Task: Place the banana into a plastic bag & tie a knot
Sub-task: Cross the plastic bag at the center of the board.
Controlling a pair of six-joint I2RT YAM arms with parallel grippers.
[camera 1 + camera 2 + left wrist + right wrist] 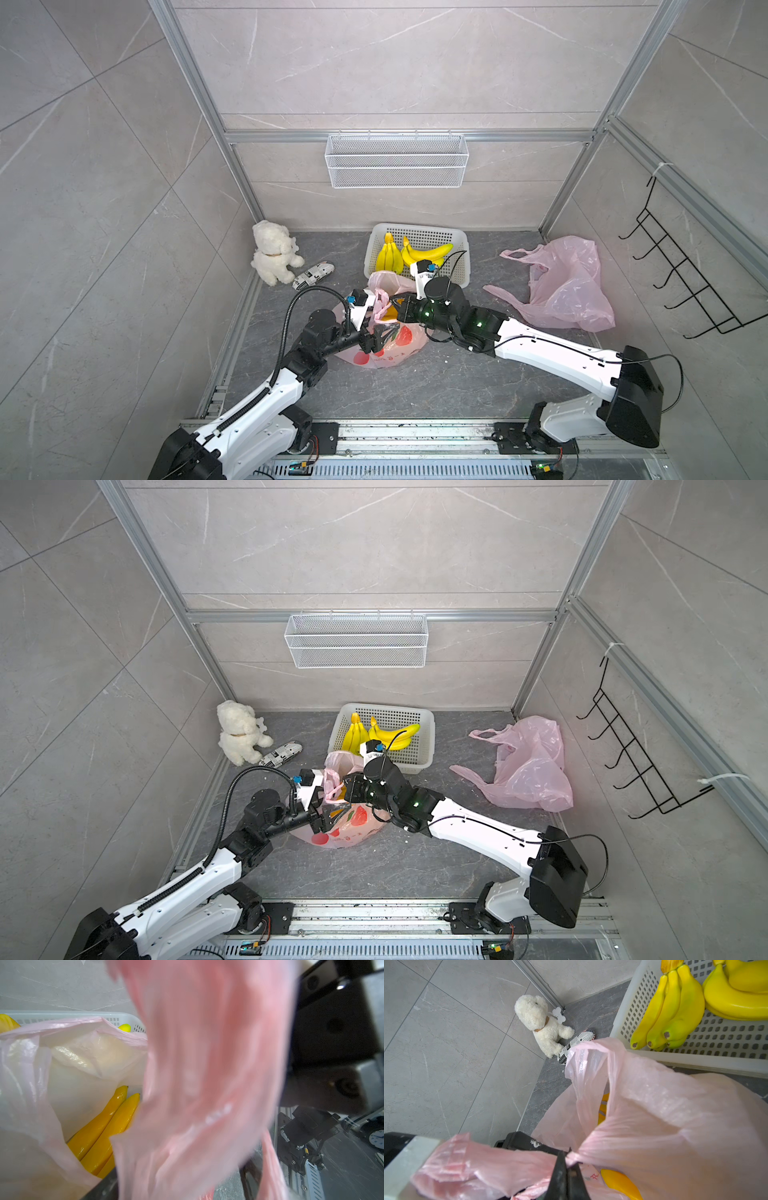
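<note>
Worryingly, my right claw (566, 1160) clamps the plastic bag (675, 1118) lower-centre, yet I cannot tell if the left claw (375, 338) grips; handles may slip.

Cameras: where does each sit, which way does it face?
Top views: high behind the arm bases, looking down; both arms, left gripper and right gripper show.
Left wrist: on the left arm, looking into the fruit-print bag at bananas; little of its gripper shows.
Right wrist: on the right arm, facing teddy and basket; its jaws pinch the bag.
Shared: both wrist views show bag and basket.
</note>
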